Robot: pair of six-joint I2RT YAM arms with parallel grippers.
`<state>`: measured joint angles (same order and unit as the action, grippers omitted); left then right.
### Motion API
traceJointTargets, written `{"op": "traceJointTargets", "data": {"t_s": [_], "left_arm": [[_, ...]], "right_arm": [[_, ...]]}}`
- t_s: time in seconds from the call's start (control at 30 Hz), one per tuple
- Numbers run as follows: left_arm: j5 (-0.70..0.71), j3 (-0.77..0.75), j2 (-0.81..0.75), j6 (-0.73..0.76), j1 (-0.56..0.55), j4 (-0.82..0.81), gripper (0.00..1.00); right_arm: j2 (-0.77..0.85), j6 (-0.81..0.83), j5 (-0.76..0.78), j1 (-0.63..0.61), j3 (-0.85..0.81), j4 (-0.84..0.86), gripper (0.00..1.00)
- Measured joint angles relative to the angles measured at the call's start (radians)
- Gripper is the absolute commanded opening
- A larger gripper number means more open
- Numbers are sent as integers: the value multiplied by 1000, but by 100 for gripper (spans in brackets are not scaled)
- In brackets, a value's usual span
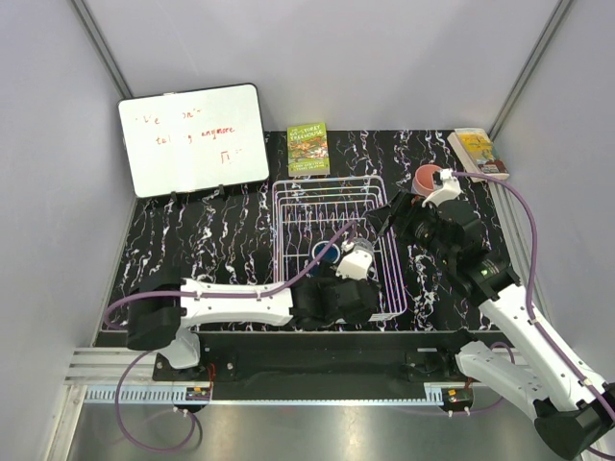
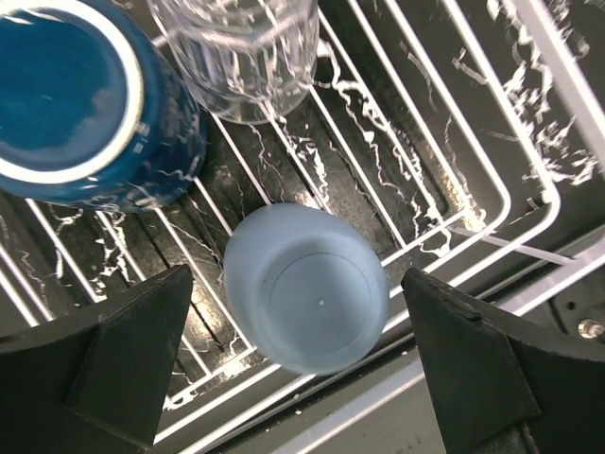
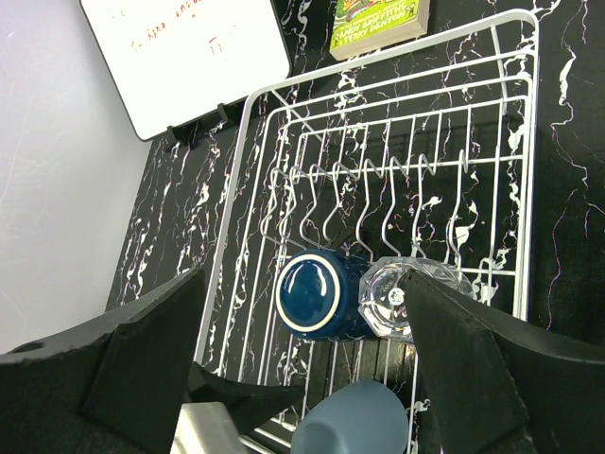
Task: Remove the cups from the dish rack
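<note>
The white wire dish rack (image 1: 288,206) stands mid-table. In it are a dark blue cup (image 2: 85,104), a clear faceted glass (image 2: 241,52) and a light blue cup (image 2: 307,288), each with its base toward the camera. My left gripper (image 2: 298,355) is open over the rack's near end, its fingers on either side of the light blue cup and apart from it. My right gripper (image 3: 304,284) is open and empty, high above the rack, looking down on the dark blue cup (image 3: 317,293) and the glass (image 3: 416,298). A salmon-pink cup (image 1: 428,178) stands on the table right of the rack. The lavender cup is out of view.
A whiteboard (image 1: 192,139) leans at the back left. A green book (image 1: 308,149) lies just behind the rack and another book (image 1: 478,152) lies at the back right. The rack's upright dividers (image 3: 378,203) fill its far end. Grey walls enclose the table.
</note>
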<state>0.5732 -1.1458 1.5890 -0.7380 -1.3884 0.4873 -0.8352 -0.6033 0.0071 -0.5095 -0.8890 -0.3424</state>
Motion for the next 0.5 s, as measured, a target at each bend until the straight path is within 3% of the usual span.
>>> {"op": "traceJointTargets", "data": {"t_s": [0.13, 0.17, 0.23, 0.27, 0.33, 0.4, 0.5], "left_arm": [[-18, 0, 31, -3, 9, -22, 98], [-24, 0, 34, -3, 12, -26, 92], [-35, 0, 45, -3, 21, -35, 78], [-39, 0, 49, -7, 24, -39, 61], [-43, 1, 55, -5, 26, -42, 41], [-44, 1, 55, 3, 26, -45, 2], [-46, 3, 53, 4, 26, -46, 0]], "right_arm": [[3, 0, 0, 0, 9, 0, 94], [3, 0, 0, 0, 11, 0, 94], [6, 0, 0, 0, 16, 0, 94], [8, 0, 0, 0, 18, 0, 94], [14, 0, 1, 0, 23, 0, 93], [20, 0, 1, 0, 26, 0, 93], [26, 0, 2, 0, 26, 0, 92]]}}
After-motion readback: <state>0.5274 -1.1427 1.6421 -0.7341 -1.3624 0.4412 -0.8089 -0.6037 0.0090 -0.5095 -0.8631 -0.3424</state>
